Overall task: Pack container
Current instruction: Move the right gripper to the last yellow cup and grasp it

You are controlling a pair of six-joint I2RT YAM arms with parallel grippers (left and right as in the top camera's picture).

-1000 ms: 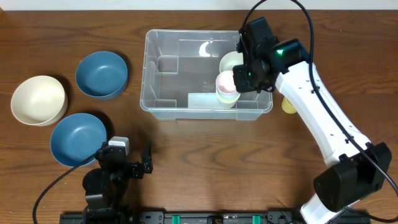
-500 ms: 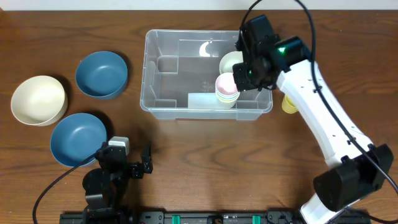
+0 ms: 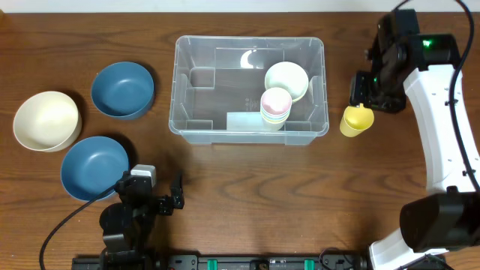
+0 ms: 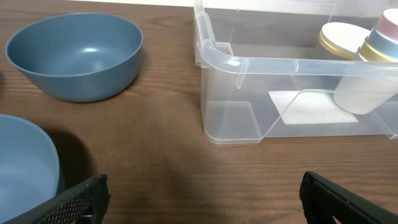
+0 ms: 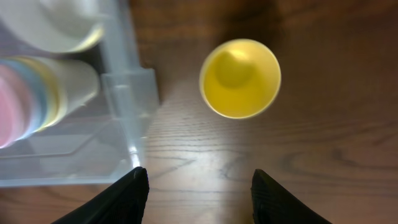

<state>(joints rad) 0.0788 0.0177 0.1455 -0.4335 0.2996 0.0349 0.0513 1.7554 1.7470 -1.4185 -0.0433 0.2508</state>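
Far left of the overhead frame: cream bowl [image 3: 46, 120], upper blue bowl [image 3: 122, 89] and lower blue bowl [image 3: 94, 166] stand on the table [image 3: 247, 195]. Lower left: left gripper [image 4: 203, 180], jaws spread, empty. Upper centre: container [image 3: 180, 90], with stacked cups [image 3: 275, 105] and pale bowl [image 3: 286, 79] at its right end. Right: yellow cup [image 3: 355, 120] stands upright beside the container. Right gripper [image 5: 199, 177] is above it, jaws spread, empty.
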